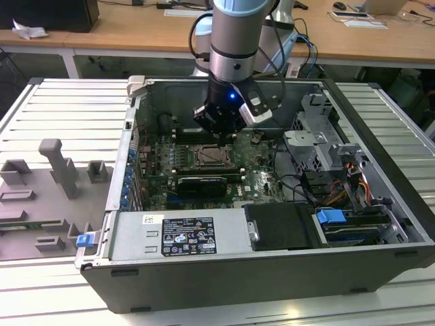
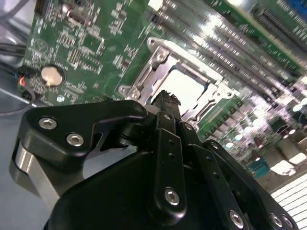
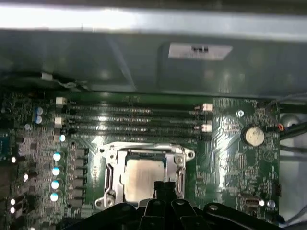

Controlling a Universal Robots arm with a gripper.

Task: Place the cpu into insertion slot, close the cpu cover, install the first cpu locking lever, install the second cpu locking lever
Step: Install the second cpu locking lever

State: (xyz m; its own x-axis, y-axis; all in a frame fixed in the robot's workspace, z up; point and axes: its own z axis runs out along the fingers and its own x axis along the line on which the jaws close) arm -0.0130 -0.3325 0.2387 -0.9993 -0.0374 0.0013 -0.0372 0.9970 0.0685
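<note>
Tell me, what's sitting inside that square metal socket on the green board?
The cpu lies inside the insertion slot, its silvery top showing through the cpu cover. The gripper covers its near edge; whatever lies beneath the chip is hidden.

Premises: a robotics lab or test workshop. Evidence in the exterior view: an opened computer case (image 1: 272,224) lies on a ribbed metal worktable (image 1: 61,109), beside grey moulded fixtures (image 1: 58,170) mounted on it. A robot arm (image 1: 234,47) reaches into the case. Wooden desks (image 1: 136,27) with papers and cables stand behind, over a dark floor
</note>
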